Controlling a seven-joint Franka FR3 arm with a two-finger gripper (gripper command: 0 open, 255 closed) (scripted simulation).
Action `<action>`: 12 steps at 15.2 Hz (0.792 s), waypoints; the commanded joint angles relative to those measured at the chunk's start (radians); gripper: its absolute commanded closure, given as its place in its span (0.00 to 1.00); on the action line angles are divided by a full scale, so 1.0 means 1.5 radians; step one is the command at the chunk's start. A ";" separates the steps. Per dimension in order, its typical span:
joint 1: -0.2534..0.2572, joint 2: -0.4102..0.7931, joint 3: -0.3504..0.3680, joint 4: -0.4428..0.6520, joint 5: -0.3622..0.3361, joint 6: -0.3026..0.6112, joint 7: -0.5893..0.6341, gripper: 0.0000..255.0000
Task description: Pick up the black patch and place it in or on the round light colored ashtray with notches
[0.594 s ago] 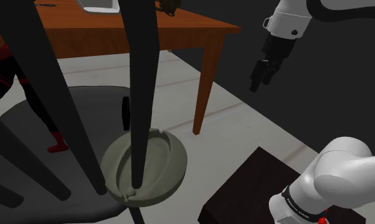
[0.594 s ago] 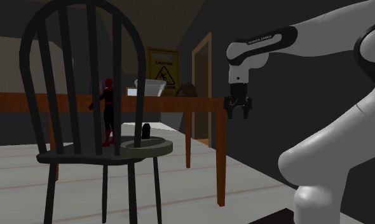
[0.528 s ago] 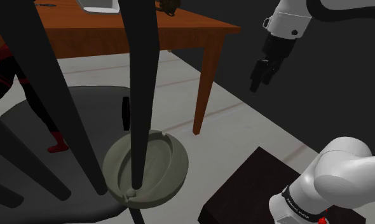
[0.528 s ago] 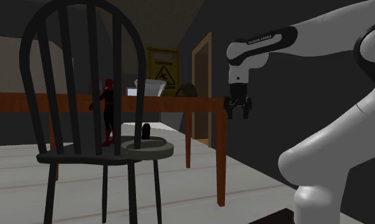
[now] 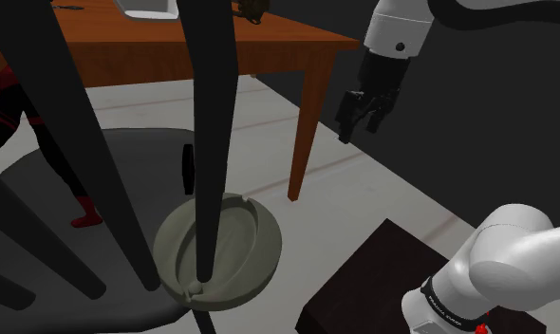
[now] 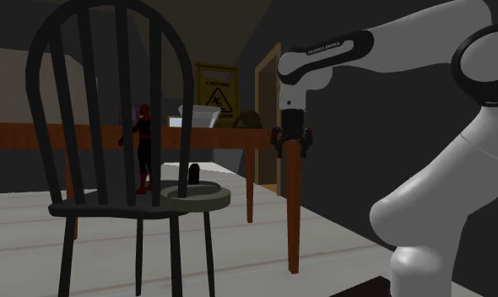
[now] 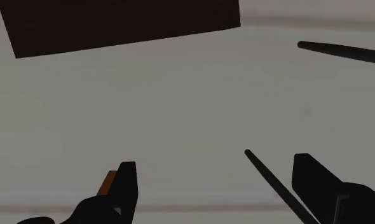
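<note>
1. While the claw (image 5: 356,119) hangs in the air beside the corner leg of the surface (image 5: 269,43), well apart from the chair (image 5: 212,95), its two black fingers (image 7: 126,184) stand wide apart with nothing between them.
2. Counted: one patch (image 5: 186,169), one ashtray (image 5: 269,242), one chair, one surface, one white arm (image 6: 340,55).
3. The patch stands on end on the chair's seat (image 6: 104,205), just behind the ashtray as the shoulder view looks. Its long axis is vertical and its rounded end points up. I cannot tell whether it touches the ashtray's rim.
4. The patch is plain black, narrow and flat-looking.
5. The ashtray is round, dull grey-green and shallow, with a thick raised rim cut by notches. It sits near the seat's edge.
6. The chair is dark, with a curved hoop back and slim tapering spindles.
7. The surface is orange-brown wood on square legs.
</note>
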 commanded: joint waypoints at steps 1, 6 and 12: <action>-0.001 0.029 0.032 0.022 0.016 0.010 0.052 0.00; -0.008 0.116 0.108 0.097 0.036 0.030 0.176 0.00; -0.021 0.251 0.199 0.220 0.020 0.048 0.334 0.00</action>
